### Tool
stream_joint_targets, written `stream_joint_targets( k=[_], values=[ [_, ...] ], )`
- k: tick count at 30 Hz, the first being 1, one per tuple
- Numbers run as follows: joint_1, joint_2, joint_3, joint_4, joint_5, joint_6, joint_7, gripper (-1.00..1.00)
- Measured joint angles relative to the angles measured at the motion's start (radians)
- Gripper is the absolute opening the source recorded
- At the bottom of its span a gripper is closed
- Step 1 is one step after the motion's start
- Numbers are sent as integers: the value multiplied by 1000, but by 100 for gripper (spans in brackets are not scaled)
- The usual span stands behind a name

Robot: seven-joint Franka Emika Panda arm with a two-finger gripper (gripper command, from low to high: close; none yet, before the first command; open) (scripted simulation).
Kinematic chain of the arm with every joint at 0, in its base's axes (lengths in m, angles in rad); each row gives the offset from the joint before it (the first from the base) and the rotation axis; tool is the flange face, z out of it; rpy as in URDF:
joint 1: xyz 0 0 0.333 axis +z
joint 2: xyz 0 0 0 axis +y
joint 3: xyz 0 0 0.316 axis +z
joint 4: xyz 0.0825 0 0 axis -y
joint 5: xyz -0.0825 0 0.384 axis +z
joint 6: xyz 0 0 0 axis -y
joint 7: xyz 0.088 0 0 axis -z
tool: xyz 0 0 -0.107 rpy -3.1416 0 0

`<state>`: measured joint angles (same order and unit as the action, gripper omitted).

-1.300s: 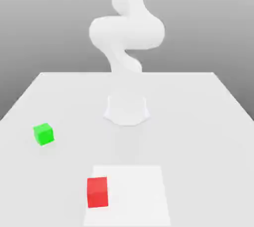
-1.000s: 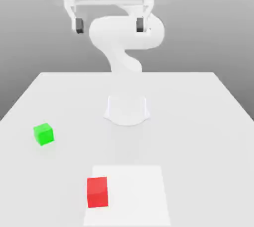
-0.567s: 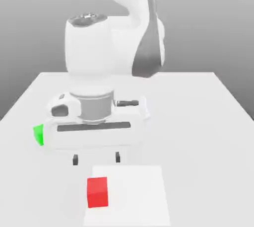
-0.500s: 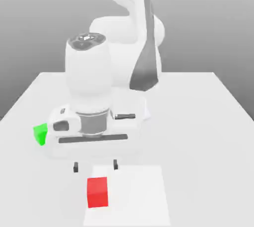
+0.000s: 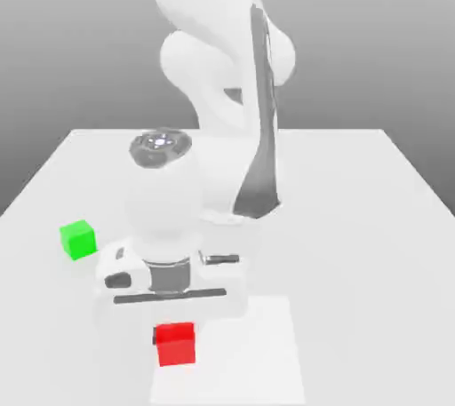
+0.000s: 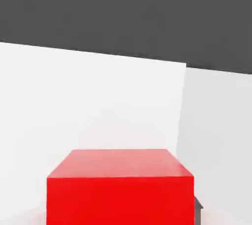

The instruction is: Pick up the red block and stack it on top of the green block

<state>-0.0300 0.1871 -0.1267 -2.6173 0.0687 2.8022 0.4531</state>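
1. Looking across the white table (image 5: 373, 218) in the exterior view, we saw the arm (image 5: 218, 84) bent low, with its hand set directly over the red block (image 5: 176, 345).
2. We placed the gripper (image 5: 175, 335) right at the top of that cube, and its jaws had drawn in against the cube's sides, so we read it as clamped on the red block.
3. We found the red block resting on the table, at the exterior view's left edge of a brighter white square patch (image 5: 258, 360) near the front.
4. In the hand view, we saw the red block (image 6: 120, 187) close up, and a dark finger (image 6: 198, 208) showed just beside one of its lower corners.
5. We noted the green block (image 5: 77, 239) sitting on the table toward the exterior view's left, well apart from the red one and farther back.
6. We saw the green block untouched, with the hand's white body near it but not in contact.
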Motion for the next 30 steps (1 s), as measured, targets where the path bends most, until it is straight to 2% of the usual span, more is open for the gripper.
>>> stream_joint_targets(
  k=[3, 7, 19, 30],
  values=[
    [-32, -98, -43, -28, -60, -66, 17, -100],
    [-222, -207, -120, -91, -169, -104, 4, -100],
    [-588, -475, -364, -304, -378, -152, -132, -100],
    [-559, -383, -434, -323, -309, -31, -202, -100]
  ],
)
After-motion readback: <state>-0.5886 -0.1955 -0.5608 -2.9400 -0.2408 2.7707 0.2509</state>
